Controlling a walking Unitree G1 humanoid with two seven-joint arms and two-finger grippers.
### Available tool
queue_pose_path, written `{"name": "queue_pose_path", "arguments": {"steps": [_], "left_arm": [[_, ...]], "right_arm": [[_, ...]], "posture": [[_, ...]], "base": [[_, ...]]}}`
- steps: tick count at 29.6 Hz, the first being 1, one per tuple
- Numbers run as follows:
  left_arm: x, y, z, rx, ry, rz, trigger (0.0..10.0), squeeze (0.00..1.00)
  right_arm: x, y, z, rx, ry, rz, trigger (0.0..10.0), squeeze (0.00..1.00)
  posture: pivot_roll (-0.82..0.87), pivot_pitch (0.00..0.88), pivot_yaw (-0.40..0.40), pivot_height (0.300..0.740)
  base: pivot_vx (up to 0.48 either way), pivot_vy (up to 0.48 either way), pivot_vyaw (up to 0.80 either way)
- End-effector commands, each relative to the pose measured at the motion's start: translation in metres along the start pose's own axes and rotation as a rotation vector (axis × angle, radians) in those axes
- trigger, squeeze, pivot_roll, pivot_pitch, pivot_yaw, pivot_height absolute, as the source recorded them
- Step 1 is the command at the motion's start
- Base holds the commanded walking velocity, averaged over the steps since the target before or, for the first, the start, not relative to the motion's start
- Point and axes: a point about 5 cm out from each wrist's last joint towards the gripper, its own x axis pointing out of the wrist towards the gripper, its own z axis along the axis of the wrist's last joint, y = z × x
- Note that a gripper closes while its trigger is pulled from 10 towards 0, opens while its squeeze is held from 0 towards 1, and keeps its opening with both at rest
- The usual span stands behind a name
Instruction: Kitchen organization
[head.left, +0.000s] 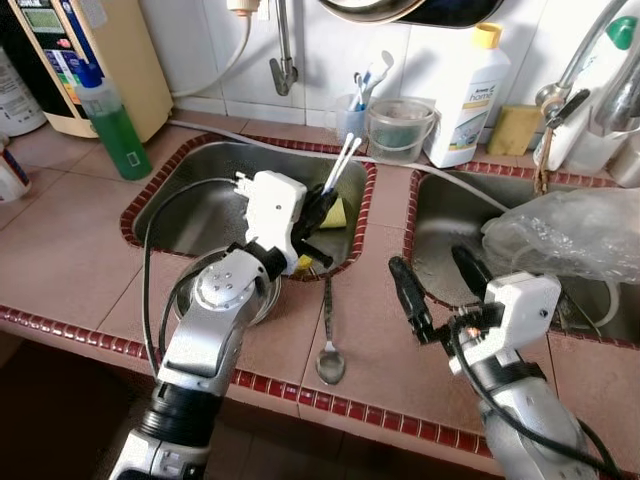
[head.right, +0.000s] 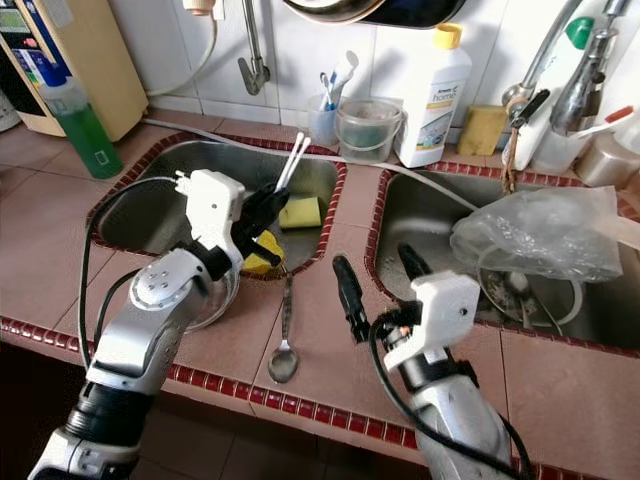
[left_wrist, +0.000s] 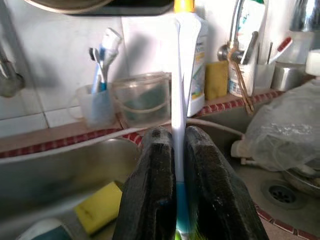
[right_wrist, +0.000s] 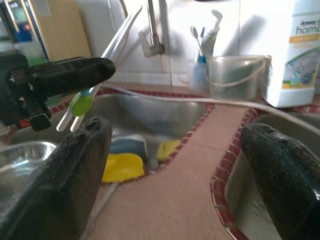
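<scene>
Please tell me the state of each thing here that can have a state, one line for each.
left gripper: shut on white utensils, held above left sink
right gripper: open, holds nothing
spoon: lying flat on counter
plastic bag: crumpled, over right sink
white bottle: upright, capped

Wall: white square tiles (head.left: 330, 55) at the far side, with a metal tap (head.left: 284, 60) fixed on it above the left basin.
Counter: pinkish-brown tiles (head.left: 60, 250), with a border of small dark red tiles (head.left: 300, 396) along the near edge.
Basins: two steel sinks set in the counter, the left sink (head.left: 190, 205) and the right sink (head.left: 440, 225), each framed by red tiles.
Floor: dark, in shade below the near edge.
Light: soft daylight, brighter at the far right.
</scene>
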Motion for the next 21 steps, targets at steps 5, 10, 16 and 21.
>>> {"name": "queue_pose_path", "arguments": {"steps": [5, 10, 16, 21], "left_arm": [[0.017, -0.003, -0.006, 0.007, -0.006, -0.035, 10.0, 0.0], [0.021, -0.005, -0.013, 0.012, 0.015, -0.059, 10.0, 0.0], [0.021, -0.002, -0.019, 0.024, 0.036, -0.08, 10.0, 0.0], [0.023, 0.002, -0.017, 0.035, 0.029, -0.086, 10.0, 0.0]], "right_arm": [[-0.01, 0.007, 0.009, -0.01, 0.001, 0.021, 10.0, 0.0], [-0.015, 0.011, 0.009, 0.001, 0.02, 0.026, 10.0, 0.0], [-0.026, 0.018, 0.012, 0.015, 0.05, 0.029, 10.0, 0.0], [-0.033, 0.02, 0.016, 0.025, 0.061, 0.03, 10.0, 0.0]], "posture": [[-0.28, 0.13, 0.079, 0.74], [-0.3, 0.151, 0.08, 0.74], [-0.31, 0.198, 0.077, 0.74], [-0.32, 0.229, 0.072, 0.74]], "base": [[0.0, 0.0, 0.0], [0.0, 0.0, 0.0], [0.0, 0.0, 0.0], [0.0, 0.0, 0.0]]}}
